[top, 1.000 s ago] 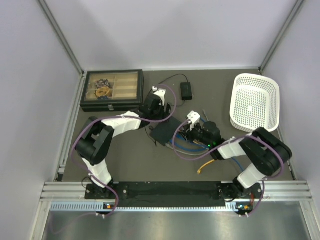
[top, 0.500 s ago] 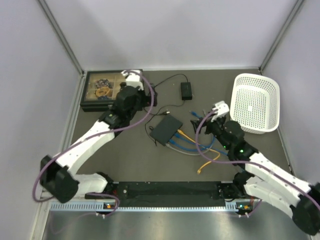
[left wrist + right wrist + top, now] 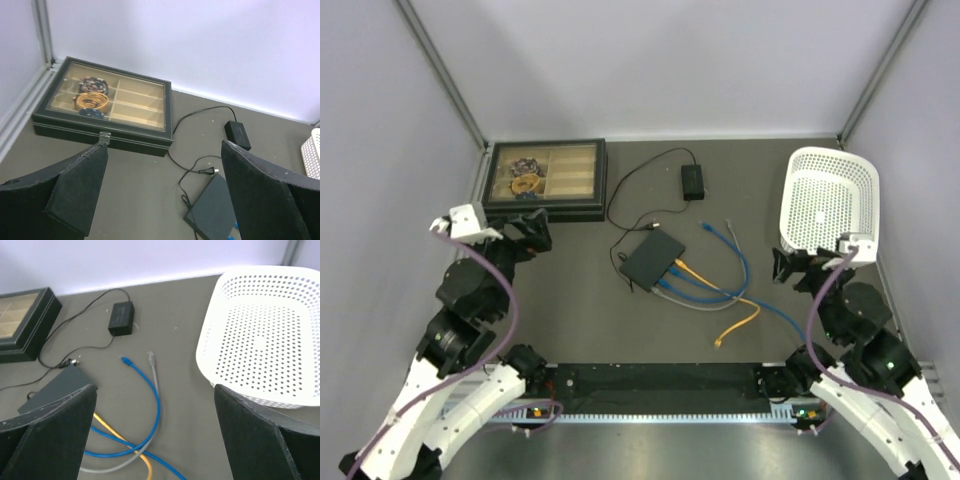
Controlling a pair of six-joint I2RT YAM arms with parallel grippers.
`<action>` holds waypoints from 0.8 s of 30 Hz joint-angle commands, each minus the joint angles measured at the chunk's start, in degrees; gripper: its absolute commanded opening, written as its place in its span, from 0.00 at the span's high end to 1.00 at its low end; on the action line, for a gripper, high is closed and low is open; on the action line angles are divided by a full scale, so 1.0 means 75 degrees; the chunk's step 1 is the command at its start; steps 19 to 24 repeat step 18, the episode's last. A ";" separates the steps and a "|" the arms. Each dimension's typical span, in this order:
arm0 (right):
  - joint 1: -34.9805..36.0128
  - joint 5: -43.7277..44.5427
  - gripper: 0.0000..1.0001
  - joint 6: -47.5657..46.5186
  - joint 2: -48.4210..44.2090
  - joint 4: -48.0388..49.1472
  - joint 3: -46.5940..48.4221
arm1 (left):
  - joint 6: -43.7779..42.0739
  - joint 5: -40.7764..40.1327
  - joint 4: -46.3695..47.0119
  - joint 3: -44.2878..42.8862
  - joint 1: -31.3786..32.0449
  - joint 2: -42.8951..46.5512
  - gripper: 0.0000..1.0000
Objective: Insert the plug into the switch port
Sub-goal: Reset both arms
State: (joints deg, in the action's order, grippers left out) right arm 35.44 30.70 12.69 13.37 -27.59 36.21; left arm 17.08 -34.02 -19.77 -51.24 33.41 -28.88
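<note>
The switch (image 3: 653, 258) lies flat near the middle of the table (image 3: 580, 320), turned cornerwise, in the same spot as half a second ago. A yellow cable (image 3: 692, 271) and blue cables (image 3: 740, 268) run out of its near-right edge; the single sockets there are too small to tell apart. Two loose ends lie side by side to the right of the switch and apart from it, a blue plug (image 3: 705, 227) and a grey plug (image 3: 728, 226). No claw touches either.

Both arms have pulled back since the earlier frames. The left claw (image 3: 525, 235), which half a second ago reached over the right end of the compartment case (image 3: 545, 180), now sits at the table's left side, just in front of that case. Its fingers (image 3: 80, 185) are spread wide with nothing between them. The right claw (image 3: 795, 268), earlier above the cables, now hangs before the near edge of the white basket (image 3: 830, 205), likewise spread wide and empty.

The cables, partly under the right claw a second ago, still fan out toward the near right. The power brick (image 3: 692, 181) sits beyond the switch, and the end of its thin lead (image 3: 630, 185) lies just beside the switch's far corner.
</note>
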 commanded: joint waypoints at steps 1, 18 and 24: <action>-0.0038 0.0664 0.01 0.0032 -0.0865 -0.1160 0.0609 | -0.0460 -0.0373 -0.0645 0.0293 -0.0013 0.0825 0.01; -0.0038 0.1040 0.01 -0.0239 -0.1513 -0.0950 0.0411 | -0.0684 -0.0655 -0.0305 0.0985 -0.0013 0.1765 0.01; -0.0038 0.1040 0.01 -0.0239 -0.1513 -0.0950 0.0411 | -0.0684 -0.0655 -0.0305 0.0985 -0.0013 0.1765 0.01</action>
